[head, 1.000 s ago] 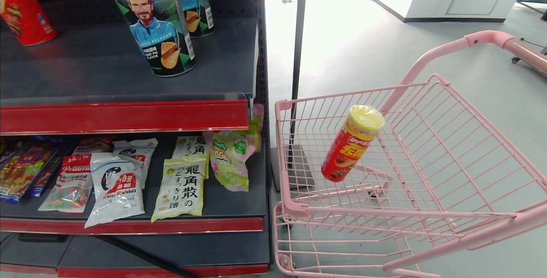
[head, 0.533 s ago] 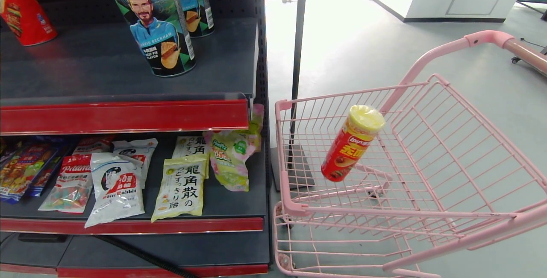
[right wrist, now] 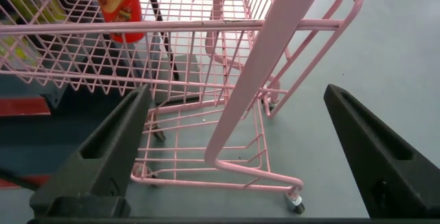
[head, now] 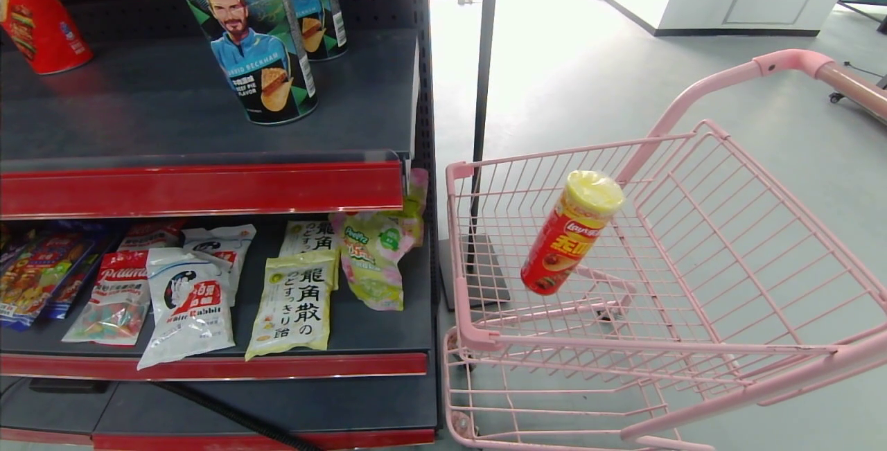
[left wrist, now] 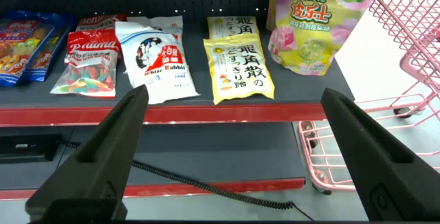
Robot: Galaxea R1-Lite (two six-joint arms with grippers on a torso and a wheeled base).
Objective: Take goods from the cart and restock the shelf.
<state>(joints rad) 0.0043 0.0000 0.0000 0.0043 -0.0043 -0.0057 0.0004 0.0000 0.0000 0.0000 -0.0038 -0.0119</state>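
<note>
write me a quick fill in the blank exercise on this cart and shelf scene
1. The red chip can is inside the ____ cart.
2. The can's lid is ____.
3. The left pincer and right pincer are both ____.
4. The snack bags lie on the shelf ____ the dark chip cans.

Missing words: pink; yellow; open; below

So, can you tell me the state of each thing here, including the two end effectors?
Cart: holds one item.
Red can: standing inside it, closed.
Dark cans: upright on the upper shelf.
Snack bags: lying flat on the lower shelf.
Left end effector: open, empty.
Right end effector: open, empty.
</note>
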